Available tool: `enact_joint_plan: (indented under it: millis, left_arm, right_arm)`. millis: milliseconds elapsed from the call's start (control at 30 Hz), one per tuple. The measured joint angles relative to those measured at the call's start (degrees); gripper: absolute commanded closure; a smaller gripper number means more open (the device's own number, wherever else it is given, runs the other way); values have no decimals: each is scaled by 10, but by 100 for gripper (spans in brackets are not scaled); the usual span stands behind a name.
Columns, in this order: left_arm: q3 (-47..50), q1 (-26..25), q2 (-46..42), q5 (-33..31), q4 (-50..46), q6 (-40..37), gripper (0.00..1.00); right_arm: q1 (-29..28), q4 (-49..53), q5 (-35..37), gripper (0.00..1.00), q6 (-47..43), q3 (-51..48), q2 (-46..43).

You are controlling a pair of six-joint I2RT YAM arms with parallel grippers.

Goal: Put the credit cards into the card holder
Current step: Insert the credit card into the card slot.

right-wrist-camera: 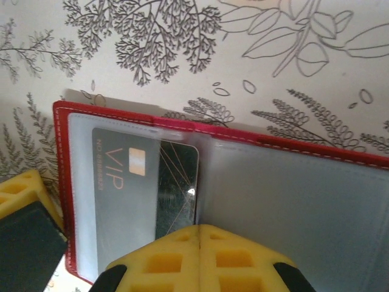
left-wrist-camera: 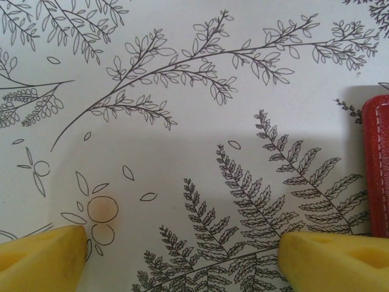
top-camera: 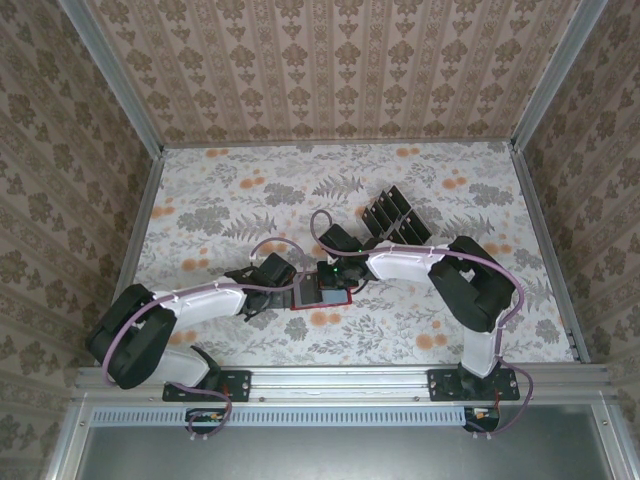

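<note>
Red card holder (right-wrist-camera: 292, 201) lying flat, my right gripper (right-wrist-camera: 199, 234), tips together on nothing, should nudge the credit card (right-wrist-camera: 143, 182) squarely home while my empty, wide-spread left gripper (left-wrist-camera: 185, 258) waits.

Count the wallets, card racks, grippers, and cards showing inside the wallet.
Red wallet: 1
Tiered card rack: 1
Black VIP card in the wallet's pocket: 1
Grippers: 2, left gripper and right gripper
Total: 5
</note>
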State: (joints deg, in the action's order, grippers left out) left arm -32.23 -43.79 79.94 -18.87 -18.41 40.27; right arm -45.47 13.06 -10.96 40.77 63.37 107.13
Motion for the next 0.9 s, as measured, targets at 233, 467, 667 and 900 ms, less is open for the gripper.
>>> enact_joint_plan:
  millis: [233, 467, 667, 900]
  left_arm:
    - [-2, -1, 4, 0, 0, 0, 4]
    - [-5, -5, 10, -4, 0, 0, 4]
    - [-9, -5, 13, -5, -2, 0, 4]
    - [-8, -3, -5, 0, -12, 0, 3]
  right_arm:
    - [-2, -22, -21, 96, 14, 0, 8]
    - [-2, -41, -39, 96, 29, 0, 18]
    - [-2, -55, -51, 96, 32, 0, 25]
    - [2, -62, -56, 93, 31, -14, 3]
